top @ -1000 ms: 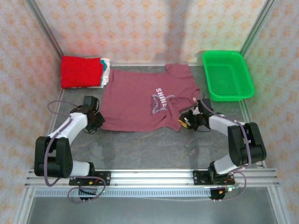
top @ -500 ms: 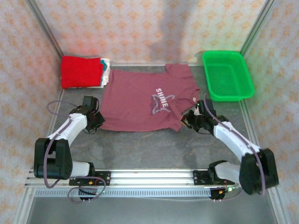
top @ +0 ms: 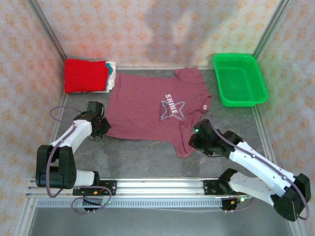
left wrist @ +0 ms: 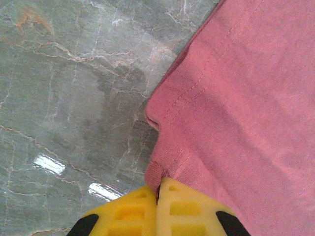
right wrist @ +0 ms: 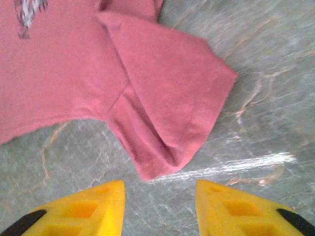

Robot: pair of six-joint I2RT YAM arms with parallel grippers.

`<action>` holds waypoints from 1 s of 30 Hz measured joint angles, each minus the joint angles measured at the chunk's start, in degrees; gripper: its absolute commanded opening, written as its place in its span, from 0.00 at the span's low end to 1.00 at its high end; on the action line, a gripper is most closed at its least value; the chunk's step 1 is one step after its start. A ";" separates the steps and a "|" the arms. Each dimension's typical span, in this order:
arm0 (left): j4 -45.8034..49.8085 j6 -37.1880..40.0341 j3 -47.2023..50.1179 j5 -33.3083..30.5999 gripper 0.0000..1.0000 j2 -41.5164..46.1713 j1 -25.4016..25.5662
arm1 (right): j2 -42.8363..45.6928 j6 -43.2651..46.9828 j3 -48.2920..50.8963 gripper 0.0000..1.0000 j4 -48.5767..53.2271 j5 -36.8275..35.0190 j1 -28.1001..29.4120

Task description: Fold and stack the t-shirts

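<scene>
Table (top: pixel 147 157): grey marble, maroon t-shirt (top: pixel 147 105) spread flat mid-table, unfolded
Stack (top: pixel 87 75): folded shirts, far-left corner
Left gripper (left wrist: pixel 158 189): pinched on hem corner
Right gripper (right wrist: pixel 158 186): jaws apart, empty, near sleeve

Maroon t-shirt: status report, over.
Left gripper shut on hem of maroon t-shirt. Right gripper open, just short of its sleeve. Shirt spread flat. Green basket well apart.

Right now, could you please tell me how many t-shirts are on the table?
3 at least: the maroon t-shirt spread flat mid-table, the red folded shirt at the far left corner, and whitish folded cloth under it, whose stacked edges may hide more shirts.
</scene>
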State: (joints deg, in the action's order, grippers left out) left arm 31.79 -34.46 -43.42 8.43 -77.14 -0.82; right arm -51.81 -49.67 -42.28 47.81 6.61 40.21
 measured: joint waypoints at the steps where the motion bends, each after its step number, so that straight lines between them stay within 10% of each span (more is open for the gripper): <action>1: 0.00 0.00 0.00 0.00 0.00 -0.09 0.00 | 0.61 0.15 -0.46 0.47 0.61 -1.20 -0.28; 12: -0.57 0.02 0.31 0.17 0.00 -0.17 0.00 | -7.76 9.07 6.73 0.38 -9.84 11.96 -27.67; 30: -2.32 0.00 2.25 0.70 0.00 -1.86 0.00 | -22.45 17.42 9.40 0.39 -24.72 20.63 -29.14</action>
State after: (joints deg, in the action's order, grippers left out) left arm 29.47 -34.46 -41.17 9.13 -79.00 -0.82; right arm -74.26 -32.25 -32.88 23.09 27.24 11.07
